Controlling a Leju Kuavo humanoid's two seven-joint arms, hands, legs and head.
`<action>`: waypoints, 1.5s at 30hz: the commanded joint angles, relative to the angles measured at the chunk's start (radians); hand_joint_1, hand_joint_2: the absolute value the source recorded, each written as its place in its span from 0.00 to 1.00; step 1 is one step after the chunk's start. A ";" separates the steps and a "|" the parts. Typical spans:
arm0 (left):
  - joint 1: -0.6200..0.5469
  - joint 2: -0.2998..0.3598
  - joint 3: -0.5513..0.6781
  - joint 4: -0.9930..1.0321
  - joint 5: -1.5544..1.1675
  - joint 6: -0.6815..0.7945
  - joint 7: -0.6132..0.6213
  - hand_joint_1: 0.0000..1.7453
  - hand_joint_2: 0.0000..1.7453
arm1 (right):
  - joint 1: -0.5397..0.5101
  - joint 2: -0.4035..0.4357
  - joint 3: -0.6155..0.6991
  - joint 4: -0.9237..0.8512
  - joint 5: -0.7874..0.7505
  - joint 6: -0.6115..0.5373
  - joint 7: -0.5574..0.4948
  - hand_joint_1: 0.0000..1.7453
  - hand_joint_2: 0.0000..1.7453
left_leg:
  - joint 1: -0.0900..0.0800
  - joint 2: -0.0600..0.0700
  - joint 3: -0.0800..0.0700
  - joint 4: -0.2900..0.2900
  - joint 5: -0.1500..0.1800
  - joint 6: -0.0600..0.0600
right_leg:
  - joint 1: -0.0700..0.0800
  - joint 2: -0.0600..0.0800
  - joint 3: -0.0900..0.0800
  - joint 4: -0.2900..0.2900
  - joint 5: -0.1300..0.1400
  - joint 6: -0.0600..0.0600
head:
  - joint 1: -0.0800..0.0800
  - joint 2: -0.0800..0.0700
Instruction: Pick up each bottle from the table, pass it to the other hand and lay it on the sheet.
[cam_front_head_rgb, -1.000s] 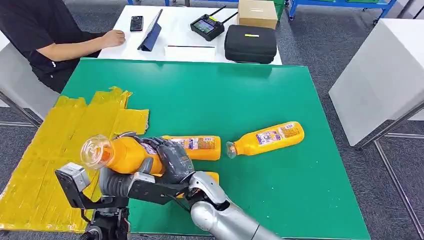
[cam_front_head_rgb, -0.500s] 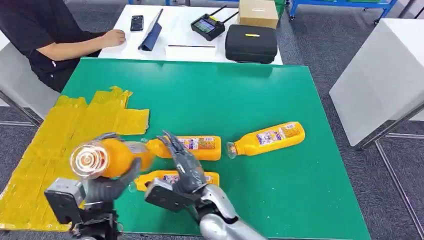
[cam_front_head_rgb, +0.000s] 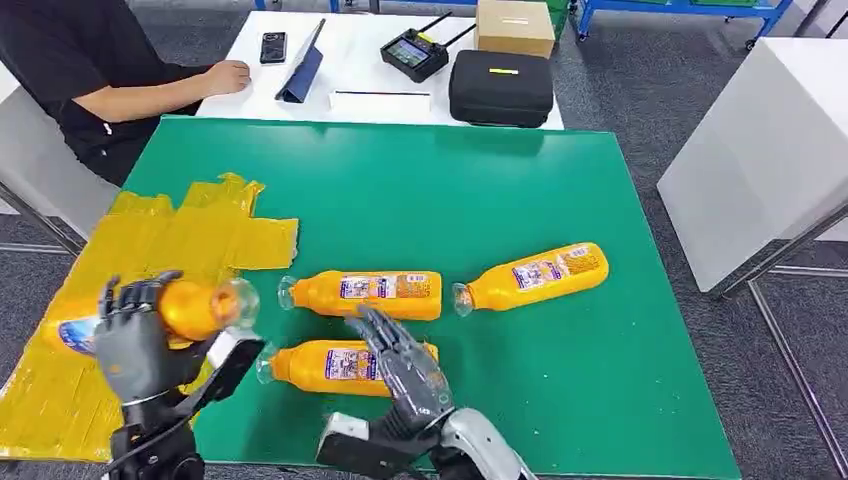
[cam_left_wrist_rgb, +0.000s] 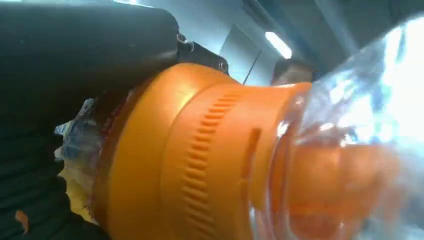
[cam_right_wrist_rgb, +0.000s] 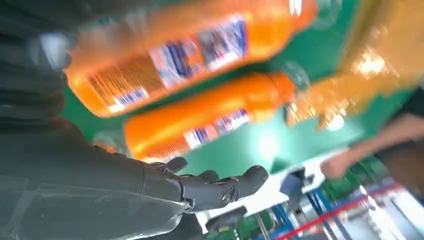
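My left hand (cam_front_head_rgb: 135, 345) grips an orange juice bottle (cam_front_head_rgb: 185, 308) over the yellow sheet (cam_front_head_rgb: 150, 270), its clear cap pointing right; the left wrist view shows that bottle (cam_left_wrist_rgb: 200, 155) close up under dark fingers. Three more orange bottles lie on the green table (cam_front_head_rgb: 520, 190): one in the middle (cam_front_head_rgb: 365, 293), one nearer me (cam_front_head_rgb: 335, 365), one to the right (cam_front_head_rgb: 535, 275). My right hand (cam_front_head_rgb: 405, 375) hangs open over the near bottle with its fingers spread, holding nothing. In the right wrist view its fingers (cam_right_wrist_rgb: 220, 187) are apart, with two bottles (cam_right_wrist_rgb: 200, 117) beyond.
A person (cam_front_head_rgb: 90, 75) sits at the far left corner, a hand on the white table (cam_front_head_rgb: 240, 50) behind. That table carries a phone, a tablet, a controller (cam_front_head_rgb: 413, 53), a black case (cam_front_head_rgb: 500, 88) and a cardboard box. A white table (cam_front_head_rgb: 770, 140) stands to the right.
My right hand has let go of the bottle and pulled back to the right. My left hand has taken the bottle and swung it left over the sheet.
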 joint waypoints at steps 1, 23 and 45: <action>-0.076 0.047 -0.041 0.196 -0.015 -0.005 0.017 1.00 1.00 | 0.008 -0.049 0.034 -0.014 0.008 0.017 0.012 0.00 1.00 | 0.000 -0.003 0.003 -0.001 -0.001 0.001 | 0.000 -0.001 0.004 -0.001 -0.002 -0.005 | 0.000 0.000; -0.169 0.049 -0.118 0.379 -0.040 -0.186 0.072 0.00 0.00 | -0.063 -0.045 0.036 0.234 0.227 0.000 0.175 0.00 1.00 | 0.001 -0.002 0.005 -0.001 -0.001 0.001 | 0.001 0.000 0.005 -0.001 -0.001 -0.006 | 0.000 0.000; -0.173 0.078 -0.145 0.346 0.122 -0.286 0.089 0.00 0.00 | -0.168 0.090 0.016 0.439 0.275 -0.022 0.152 0.00 1.00 | 0.001 -0.001 0.004 0.000 -0.001 0.001 | 0.001 0.002 0.004 0.001 -0.001 -0.006 | 0.000 0.000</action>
